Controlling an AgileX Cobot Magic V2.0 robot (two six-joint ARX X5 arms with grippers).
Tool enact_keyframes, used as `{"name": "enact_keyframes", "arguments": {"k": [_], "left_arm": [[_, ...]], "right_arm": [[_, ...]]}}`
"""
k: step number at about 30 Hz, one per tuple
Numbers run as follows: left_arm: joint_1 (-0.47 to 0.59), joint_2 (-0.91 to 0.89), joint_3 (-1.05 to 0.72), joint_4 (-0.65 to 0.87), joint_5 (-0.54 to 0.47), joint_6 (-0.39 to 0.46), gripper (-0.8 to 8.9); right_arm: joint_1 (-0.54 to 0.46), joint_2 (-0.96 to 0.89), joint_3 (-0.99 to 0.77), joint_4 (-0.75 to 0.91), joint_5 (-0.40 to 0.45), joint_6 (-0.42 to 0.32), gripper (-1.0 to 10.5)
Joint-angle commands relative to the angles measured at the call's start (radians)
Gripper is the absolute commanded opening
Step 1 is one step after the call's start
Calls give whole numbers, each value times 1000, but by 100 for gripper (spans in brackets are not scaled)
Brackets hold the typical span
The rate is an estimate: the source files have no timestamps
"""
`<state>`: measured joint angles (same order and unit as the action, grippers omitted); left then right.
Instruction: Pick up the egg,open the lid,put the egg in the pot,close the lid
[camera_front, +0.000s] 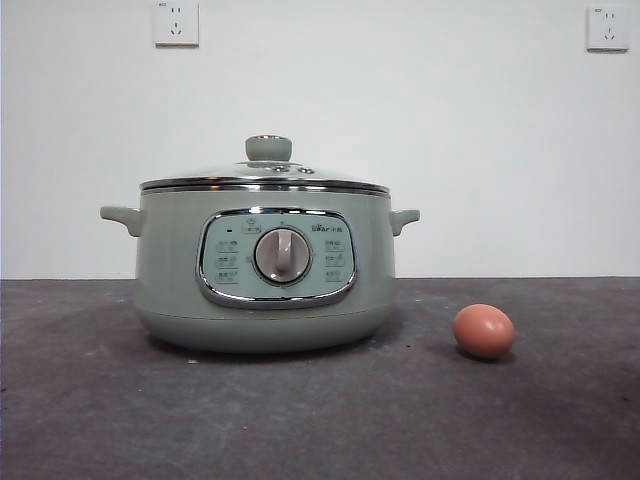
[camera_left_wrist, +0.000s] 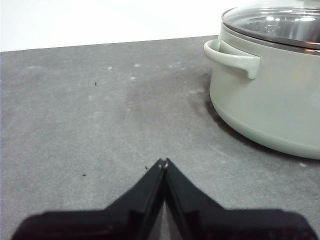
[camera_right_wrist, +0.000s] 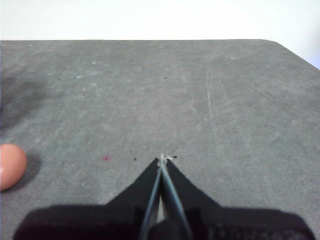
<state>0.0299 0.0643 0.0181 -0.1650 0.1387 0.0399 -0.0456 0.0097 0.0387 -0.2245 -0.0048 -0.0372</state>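
Both jaws pairs clenched, empty; egg (camera_right_wrist: 11, 166) lies well aside of right gripper (camera_right_wrist: 162, 159).

Black, wedge-shaped jaws, tapering to points

Lab-type test setup: bare white wall (camera_front: 400, 100) w/ sockets (camera_front: 176, 23), dark tabletop (camera_front: 300, 420).

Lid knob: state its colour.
The lid knob is pale sage green, matching the pot; the front view shows it best.
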Motion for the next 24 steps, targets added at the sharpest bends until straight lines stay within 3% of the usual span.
{"name": "enact_keyframes", "arguments": {"k": [1, 5, 18, 24], "left_arm": [[2, 1, -10, 5, -1, -10, -4], [2, 1, -10, 5, -1, -11, -4], [2, 2, 45, -12, -1, -177, -6], [2, 18, 163, -75, 8, -232, -6]], "right_arm": [[0, -1, -10, 8, -4, 12, 2], [0, -1, -10, 8, -31, 26, 2], [0, 0, 22, 40, -129, 321, -11], [0, 29, 137, 31, -139, 347, -12]]}}
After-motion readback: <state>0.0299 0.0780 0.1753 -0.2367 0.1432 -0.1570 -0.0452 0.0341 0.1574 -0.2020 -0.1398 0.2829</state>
